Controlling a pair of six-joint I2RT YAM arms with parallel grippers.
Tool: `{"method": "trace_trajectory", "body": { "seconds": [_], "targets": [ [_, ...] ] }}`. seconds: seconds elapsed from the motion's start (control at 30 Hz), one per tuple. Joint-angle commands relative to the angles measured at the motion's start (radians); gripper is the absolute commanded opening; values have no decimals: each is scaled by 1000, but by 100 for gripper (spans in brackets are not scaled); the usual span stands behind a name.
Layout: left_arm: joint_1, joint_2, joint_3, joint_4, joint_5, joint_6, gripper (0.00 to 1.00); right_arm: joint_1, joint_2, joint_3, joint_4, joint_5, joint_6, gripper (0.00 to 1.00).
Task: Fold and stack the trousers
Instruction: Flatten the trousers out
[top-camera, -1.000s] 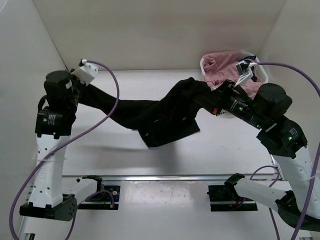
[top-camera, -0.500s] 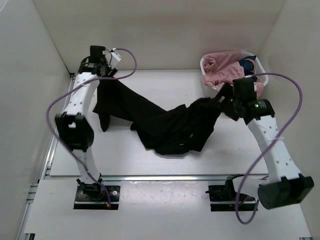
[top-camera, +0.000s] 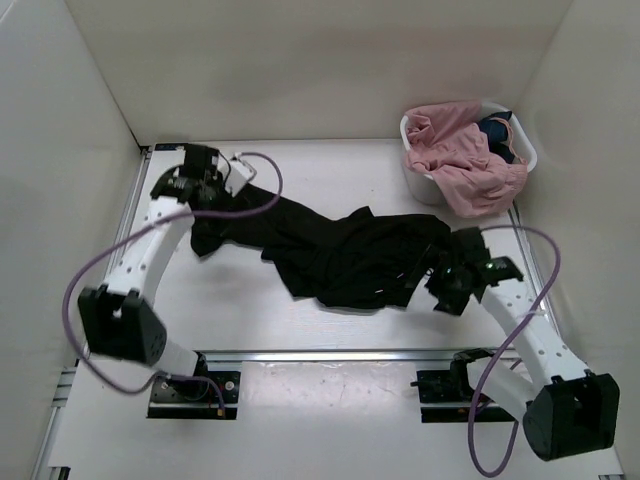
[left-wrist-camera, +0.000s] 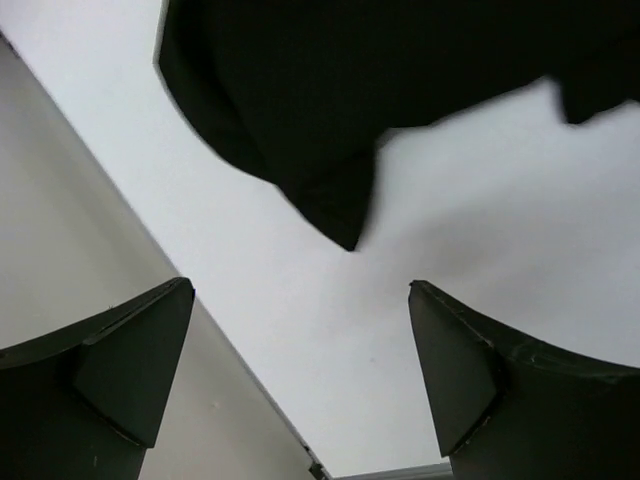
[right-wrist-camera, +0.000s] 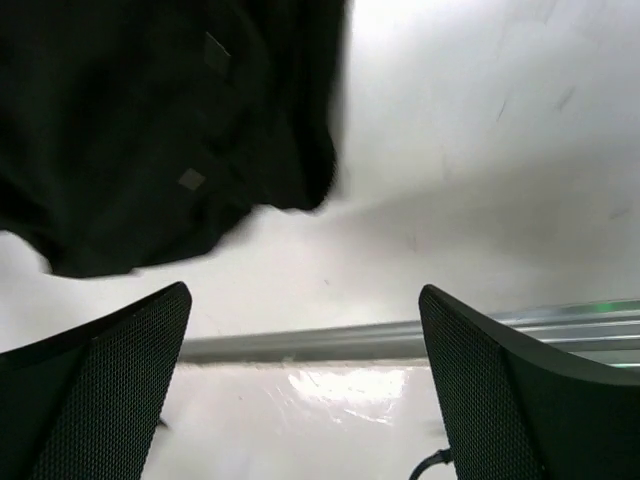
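Observation:
The black trousers (top-camera: 340, 255) lie crumpled across the middle of the table, one leg stretching out to the left. My left gripper (top-camera: 185, 187) hovers open over the far-left end of that leg. In the left wrist view the left gripper (left-wrist-camera: 300, 287) holds nothing, and a trouser tip (left-wrist-camera: 340, 110) lies ahead of it. My right gripper (top-camera: 437, 288) is open at the trousers' right edge. In the right wrist view the right gripper (right-wrist-camera: 305, 291) is empty over bare table, with the black cloth (right-wrist-camera: 150, 120) ahead on the left.
A white basket (top-camera: 421, 186) heaped with pink clothes (top-camera: 462, 150) and a dark blue item stands at the back right. White walls close in on the left, back and right. A metal rail (right-wrist-camera: 350, 340) runs along the table's near edge.
Both grippers have opened and let go of the trousers, which have dropped from being stretched in the air to lying on the table. Both arms have come lower.

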Motion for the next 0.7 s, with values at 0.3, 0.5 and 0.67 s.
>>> {"method": "trace_trajectory", "body": {
  "seconds": [0.3,0.5,0.67],
  "targets": [
    [-200,-160,-339,59,-9,-115,100,95,294,-112,452,-75,193,82],
    [-200,-221,-319,59,-98,-73,100,95,389,-85,418,-52,242,12],
    [-200,-310,-231,45,91,-4,100,107,366,73,357,-81,159,0]
  ]
}}
